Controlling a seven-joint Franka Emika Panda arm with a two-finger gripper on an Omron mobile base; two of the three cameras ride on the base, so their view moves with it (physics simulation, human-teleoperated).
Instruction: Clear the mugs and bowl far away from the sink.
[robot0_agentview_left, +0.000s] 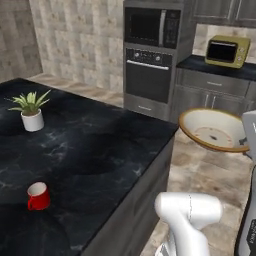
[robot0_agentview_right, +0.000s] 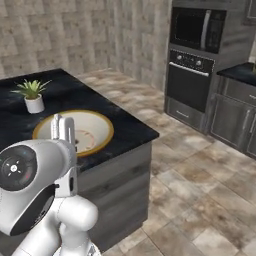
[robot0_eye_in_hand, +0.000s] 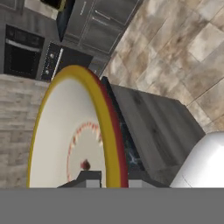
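The white arm bends up high, with its big round elbow close to the cameras. The gripper (robot0_eye_in_hand: 106, 175) is lifted in the air. Its two dark fingers (robot0_eye_in_hand: 89, 177) are pinched tight on the rim of the bowl (robot0_agentview_left: 212, 129), one on each side, holding it tilted.

Kitchen surroundings around the black marble desk

A white pot with a green plant (robot0_agentview_left: 32, 114) stands on the black marble desk (robot0_agentview_left: 95, 150) near its far left side. Beyond, a built-in microwave (robot0_agentview_left: 152, 26) sits above a dark wall oven (robot0_agentview_left: 148, 75); a yellow toaster oven (robot0_agentview_left: 227, 51) rests on the grey cabinets (robot0_agentview_left: 212, 95); tiled floor (robot0_agentview_right: 200, 190).
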